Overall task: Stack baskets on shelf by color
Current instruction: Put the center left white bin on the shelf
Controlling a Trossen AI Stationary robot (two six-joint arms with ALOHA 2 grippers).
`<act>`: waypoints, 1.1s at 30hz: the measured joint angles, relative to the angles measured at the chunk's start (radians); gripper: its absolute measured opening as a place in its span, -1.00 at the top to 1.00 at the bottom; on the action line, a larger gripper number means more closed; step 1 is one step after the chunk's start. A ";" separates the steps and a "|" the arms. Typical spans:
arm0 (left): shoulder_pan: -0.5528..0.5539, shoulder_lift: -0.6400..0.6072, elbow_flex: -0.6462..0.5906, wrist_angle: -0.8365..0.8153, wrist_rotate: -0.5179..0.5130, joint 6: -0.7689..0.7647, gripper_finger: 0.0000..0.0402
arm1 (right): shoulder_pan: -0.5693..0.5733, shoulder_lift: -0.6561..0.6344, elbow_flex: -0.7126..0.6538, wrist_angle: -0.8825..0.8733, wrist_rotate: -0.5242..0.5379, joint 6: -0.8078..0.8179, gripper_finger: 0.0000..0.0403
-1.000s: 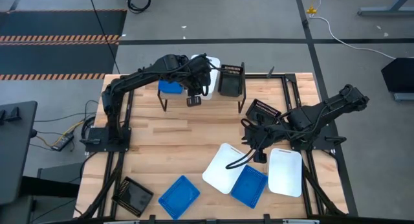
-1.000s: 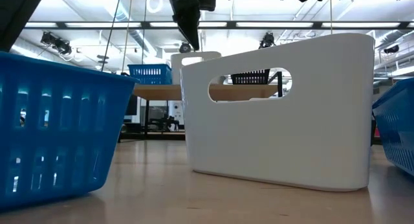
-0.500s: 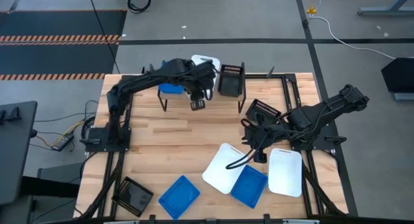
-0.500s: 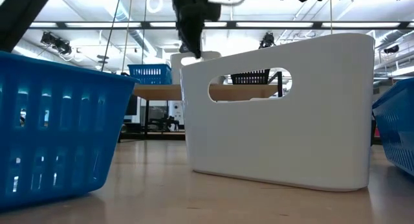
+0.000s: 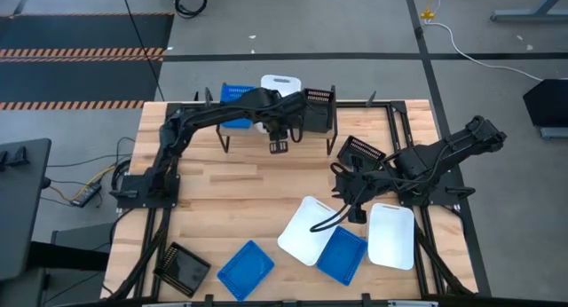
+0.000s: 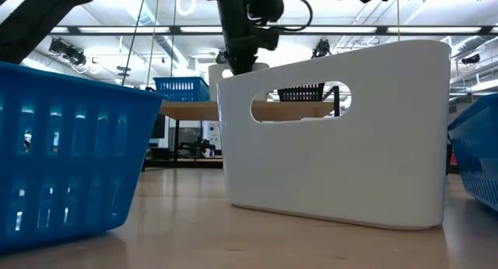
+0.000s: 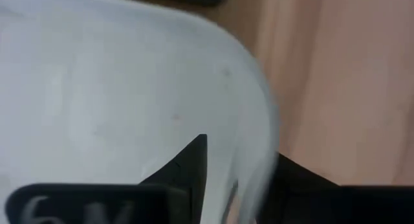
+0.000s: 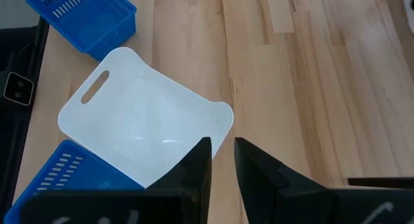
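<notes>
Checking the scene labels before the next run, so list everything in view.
table: 1, light wood, fills the high view
shelf: 1, wooden top on black legs, far edge of the table
blue baskets: 3; one on the shelf's left end, two on the near table
white baskets: 3; one mid-shelf, two on the near-right table
black baskets: 3; one on the shelf's right end, one on the table right of the shelf, one at the near-left corner
left gripper: at the shelf, closed on the rim of the white basket there
right gripper: above the near white baskets, narrowly open, holding nothing
</notes>
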 joint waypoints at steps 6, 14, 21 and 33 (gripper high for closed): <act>0.017 -0.007 0.000 0.049 -0.027 -0.041 0.55 | 0.000 0.000 0.000 0.000 0.001 -0.019 0.63; 0.020 -0.007 0.000 0.045 -0.027 -0.065 0.60 | 0.000 0.000 0.000 0.000 0.001 -0.024 0.63; 0.010 -0.007 0.000 0.044 -0.027 -0.124 0.59 | 0.000 0.000 0.000 0.001 0.002 -0.024 0.63; -0.003 -0.014 0.005 0.036 -0.027 -0.153 0.59 | 0.000 0.000 0.000 0.001 0.002 -0.024 0.63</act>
